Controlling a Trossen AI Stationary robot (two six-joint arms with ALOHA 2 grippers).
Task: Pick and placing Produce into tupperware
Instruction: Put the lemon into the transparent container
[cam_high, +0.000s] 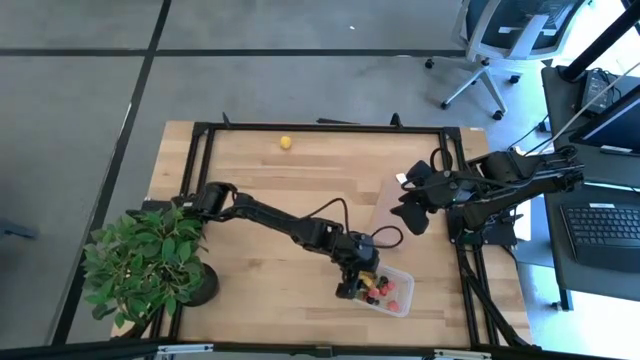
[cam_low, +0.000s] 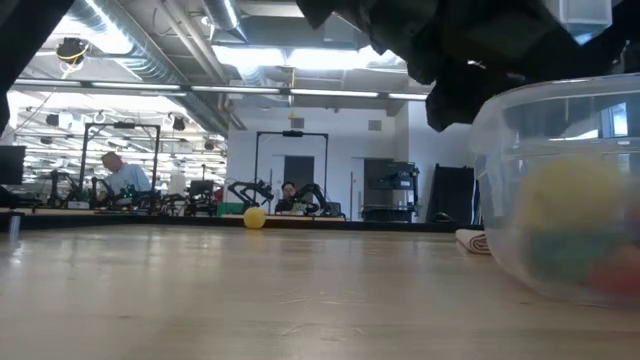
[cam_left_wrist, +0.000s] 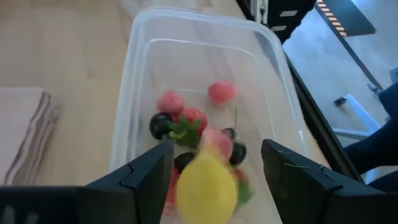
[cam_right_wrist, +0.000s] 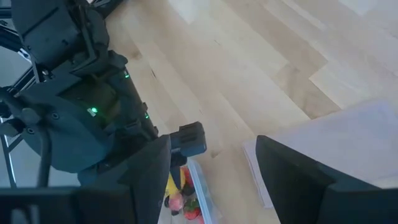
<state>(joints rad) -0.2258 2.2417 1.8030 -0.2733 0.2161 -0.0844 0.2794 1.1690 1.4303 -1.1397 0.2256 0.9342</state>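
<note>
Release step: left hand (cam_left_wrist: 214, 165) over tupperware (cam_left_wrist: 140, 74), fingers apart, lemon (cam_left_wrist: 206, 186) dropping. Right hand (cam_right_wrist: 214, 168) open, idle. Next: fetch far lemon (cam_high: 285, 142).

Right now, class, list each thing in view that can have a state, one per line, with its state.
tupperware: lidless, upright, holding several fruit pieces.
yellow lemon piece: between the left end effector's open fingers, over the tupperware, not gripped.
left end effector: open, over the tupperware.
right end effector: open, empty, waiting above the table's right side.
second lemon piece: loose on the table's far edge.
potted plant: upright.
</note>
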